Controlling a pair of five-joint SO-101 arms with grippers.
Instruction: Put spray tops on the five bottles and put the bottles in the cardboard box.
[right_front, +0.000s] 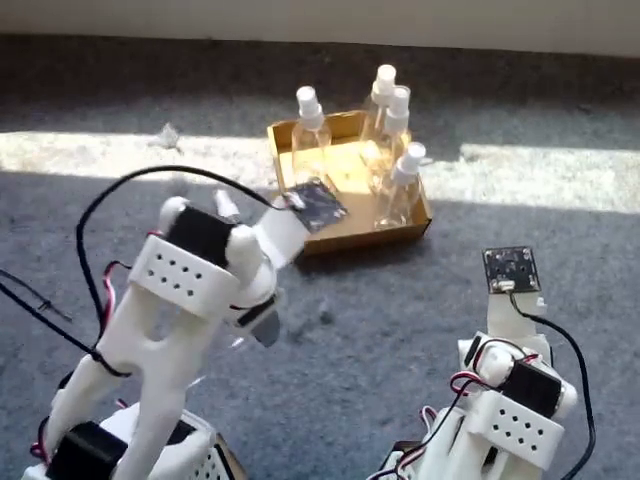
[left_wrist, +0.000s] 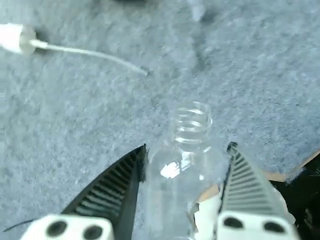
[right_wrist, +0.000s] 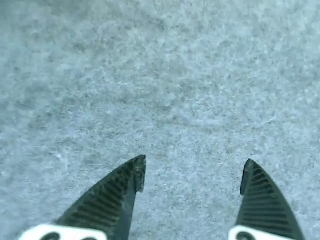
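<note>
Left wrist view: left gripper (left_wrist: 186, 149) is clamped on the uncapped bottle (left_wrist: 186, 172), one black finger on each side of the clear body. The threaded neck is bare and points away from the camera. The bottle is held well above the grey carpet (left_wrist: 90, 120).

- spray top (left_wrist: 19, 39): lying flat on the carpet, well apart from the bottle's neck, with its thin dip tube trailing out toward the middle of the carpet.
- left arm's base: a brown edge shows just beside one finger of the left gripper.

Right wrist view: right gripper (right_wrist: 192, 167) has its fingers spread apart with nothing between them, only carpet below.

High view:
- cardboard box (right_front: 375, 237) sits on the carpet at the far side, half in a strip of sunlight.
- four capped bottles (right_front: 310, 135) stand upright inside it, one at the far-left corner and three grouped along the right side.
- the left arm stretches toward the box's near-left corner.
- the right arm stands at the near right, well apart from the box.
</note>
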